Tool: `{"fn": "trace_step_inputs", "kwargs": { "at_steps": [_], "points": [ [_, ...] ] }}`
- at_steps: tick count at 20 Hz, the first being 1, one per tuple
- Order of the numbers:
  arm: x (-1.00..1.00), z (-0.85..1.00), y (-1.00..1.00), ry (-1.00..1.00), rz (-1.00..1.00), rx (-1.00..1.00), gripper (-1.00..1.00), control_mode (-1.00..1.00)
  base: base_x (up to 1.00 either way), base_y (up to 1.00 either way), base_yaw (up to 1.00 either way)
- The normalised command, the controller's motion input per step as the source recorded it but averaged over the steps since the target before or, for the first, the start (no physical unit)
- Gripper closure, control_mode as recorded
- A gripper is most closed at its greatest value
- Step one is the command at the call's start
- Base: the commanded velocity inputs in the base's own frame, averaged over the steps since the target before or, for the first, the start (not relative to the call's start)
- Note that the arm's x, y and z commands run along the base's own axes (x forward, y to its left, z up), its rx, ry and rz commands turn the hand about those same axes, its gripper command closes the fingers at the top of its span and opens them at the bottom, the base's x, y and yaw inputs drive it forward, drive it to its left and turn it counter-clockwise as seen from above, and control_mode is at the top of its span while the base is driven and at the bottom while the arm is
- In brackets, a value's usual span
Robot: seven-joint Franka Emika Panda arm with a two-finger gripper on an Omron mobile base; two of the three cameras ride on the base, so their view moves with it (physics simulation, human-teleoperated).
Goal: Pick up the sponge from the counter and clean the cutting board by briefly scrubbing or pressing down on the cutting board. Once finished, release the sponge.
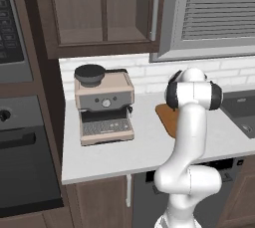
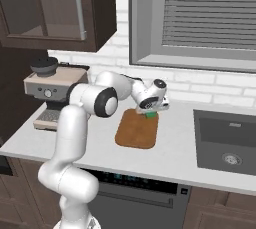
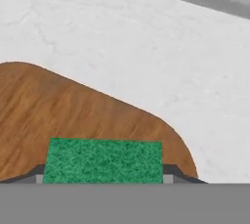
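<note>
The green sponge sits between my two fingertips at the bottom of the hand view, and my gripper is shut on it. Beneath it lies a rounded corner of the brown cutting board on the pale counter. In the right base view my gripper hangs over the far right corner of the cutting board, and a bit of the sponge peeks out below the hand. Whether the sponge touches the board I cannot tell. In the left base view the arm hides most of the cutting board.
A beige coffee machine stands on the counter left of the board. A dark sink is set into the counter at the right. The white brick wall and a window with blinds run close behind. An oven fills the far left.
</note>
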Motion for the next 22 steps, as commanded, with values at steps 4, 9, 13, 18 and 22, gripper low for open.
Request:
{"fn": "trace_step_inputs", "kwargs": {
  "at_steps": [4,9,13,18,22],
  "points": [
    [-0.89,-0.35,-0.13,0.03,0.02,0.02,1.00,-1.00,0.00,0.00,0.00],
    [-0.79,-1.00,0.04,0.12,0.08,0.00,1.00,-1.00,0.00,0.00,0.00],
    [-0.26,-0.56,0.08,0.04,0.07,0.00,1.00,-1.00,0.00,0.00,0.00],
    [-0.33,0.15,0.08,-0.11,0.02,0.00,1.00,-1.00,0.00,0.00,0.00],
    [-0.38,-0.20,0.27,-0.04,0.04,0.00,1.00,-1.00,0.00,0.00,0.00]
  ]
}}
